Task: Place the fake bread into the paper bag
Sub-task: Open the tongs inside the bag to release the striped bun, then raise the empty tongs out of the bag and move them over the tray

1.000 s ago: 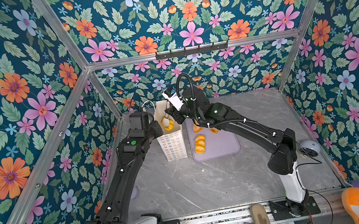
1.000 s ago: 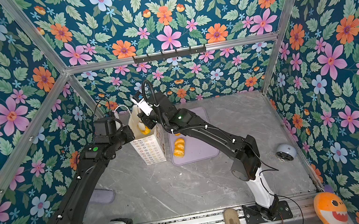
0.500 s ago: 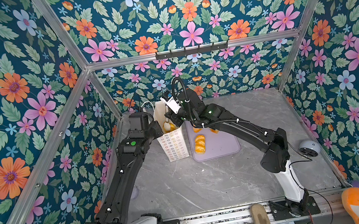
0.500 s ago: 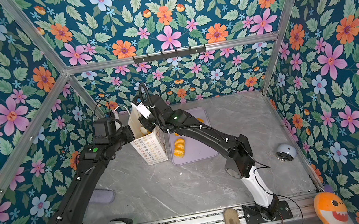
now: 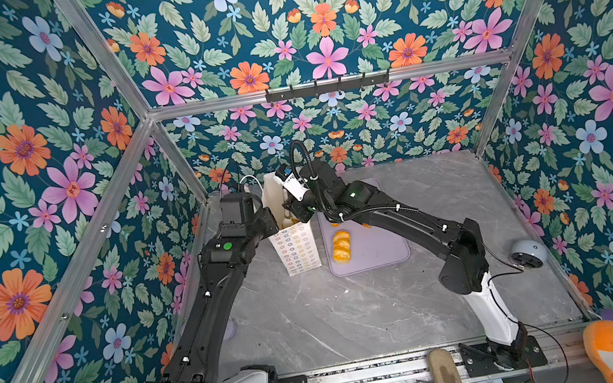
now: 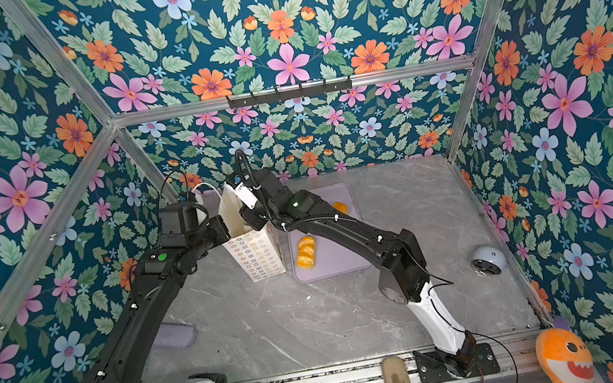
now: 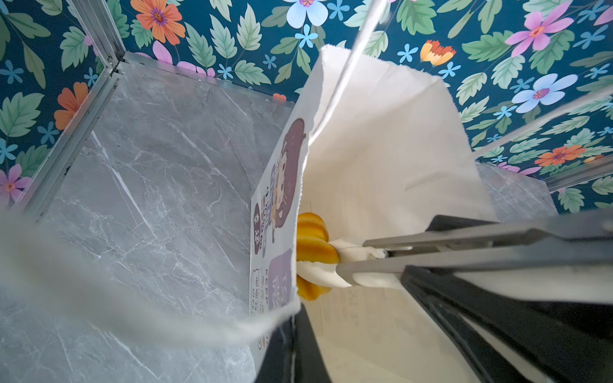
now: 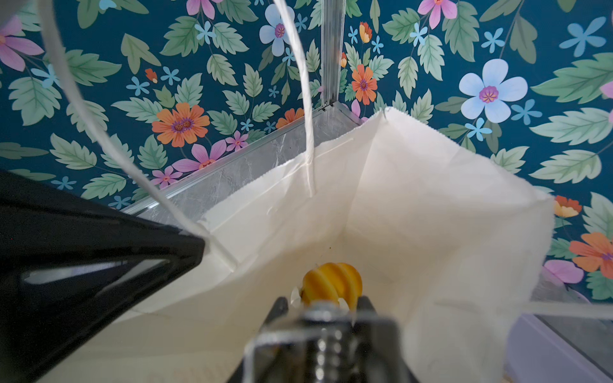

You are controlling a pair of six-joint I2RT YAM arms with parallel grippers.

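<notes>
Where the paper bag (image 8: 414, 205) gapes, right jaws clamp the striped bun (image 8: 331, 282).

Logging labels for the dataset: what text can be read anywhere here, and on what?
"KEEP": probably, on the printed side of the paper bag.
Other characters beside it: too blurred to read.
White label on the right wrist camera: too small.
</notes>
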